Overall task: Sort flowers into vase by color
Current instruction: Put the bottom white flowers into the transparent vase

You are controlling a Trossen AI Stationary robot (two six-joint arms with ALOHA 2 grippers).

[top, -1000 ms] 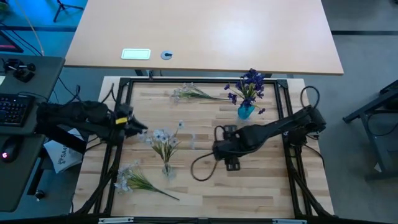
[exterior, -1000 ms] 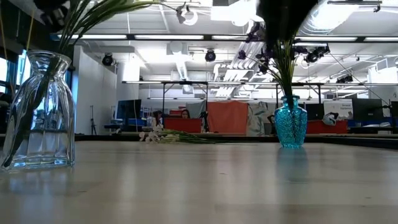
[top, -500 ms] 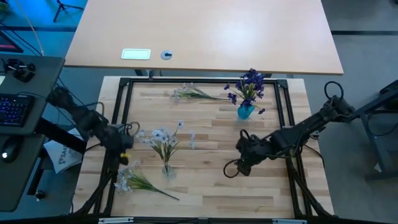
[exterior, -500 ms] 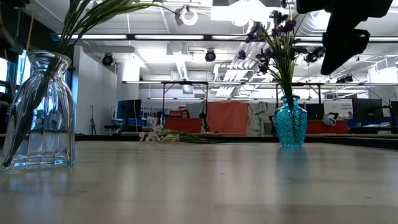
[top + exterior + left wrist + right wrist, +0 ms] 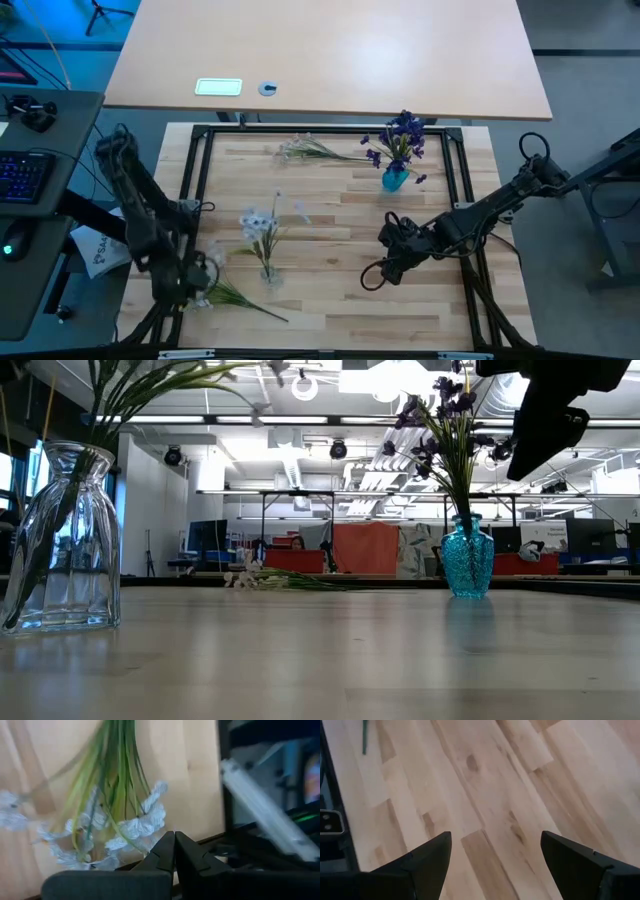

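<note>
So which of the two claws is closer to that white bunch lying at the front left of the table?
The left gripper, fingers shut, is right at the white sprig by its blooms. The right gripper hovers open far across the table.

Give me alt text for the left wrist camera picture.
The left gripper, its fingers shut with nothing visibly between them, is just short of a pale white-bluish flower sprig lying on the wooden table. The table's black frame shows alongside.

Pale desk (image 5: pixel 330 55) behind worktable, keyboard (image 5: pixel 22 172) at left, ceiling lights (image 5: pixel 400 375), grey floor (image 5: pixel 590 60)
</note>
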